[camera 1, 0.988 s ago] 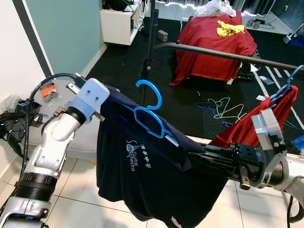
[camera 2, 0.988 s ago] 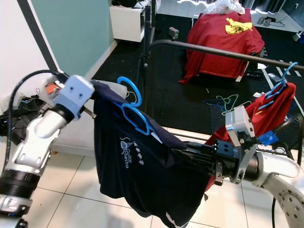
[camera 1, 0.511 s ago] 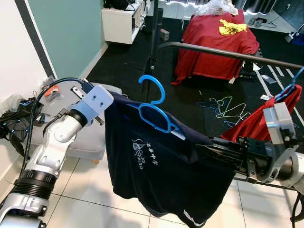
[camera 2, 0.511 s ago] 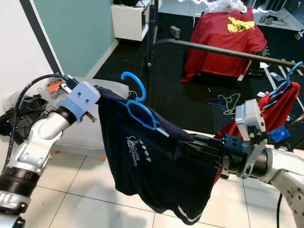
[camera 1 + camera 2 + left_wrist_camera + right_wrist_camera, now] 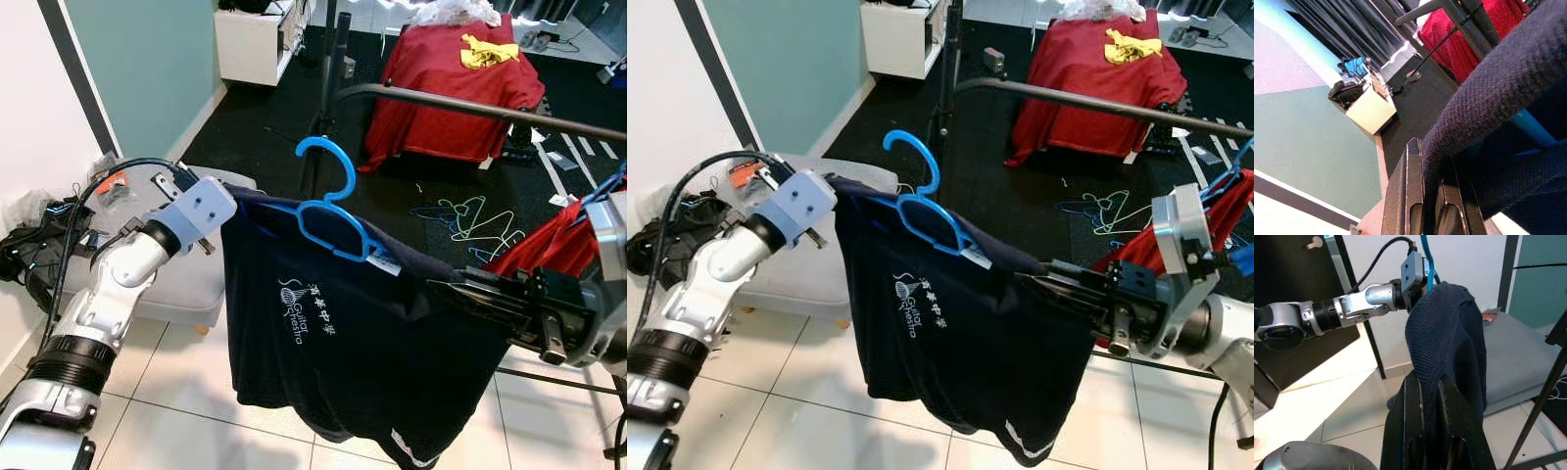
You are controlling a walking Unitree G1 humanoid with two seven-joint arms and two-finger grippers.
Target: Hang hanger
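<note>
A navy T-shirt point(image 5: 343, 333) on a blue hanger point(image 5: 333, 211) is stretched between the two arms in front of a dark clothes rail point(image 5: 470, 106). The left gripper point(image 5: 1432, 196) pinches one shoulder of the shirt, its black fingers point(image 5: 1408, 196) clenched on the knit fabric — the cloth bulges out from between them. The right gripper point(image 5: 1430, 396) is clamped on the other shoulder, fabric wedged between its two fingers point(image 5: 1413, 416), with the left arm visible beyond it in the right wrist view. The hanger's hook stands upright above the collar, free in the air, just below and in front of the rail, not over it. White lettering shows on the shirt's chest.

At the far right a red garment point(image 5: 544, 257) hangs from the rail on another blue hanger point(image 5: 1227, 176). Behind the rail, on black flooring, sits a piece of furniture draped in red cloth point(image 5: 456, 88) with a yellow item point(image 5: 486, 54) lying on top, and a few loose wire hangers point(image 5: 465, 220) lie on the floor. Below the left arm sits a grey cushion point(image 5: 813, 264), and a white cabinet point(image 5: 250, 44) stands by the teal wall — what it holds cannot be made out.
</note>
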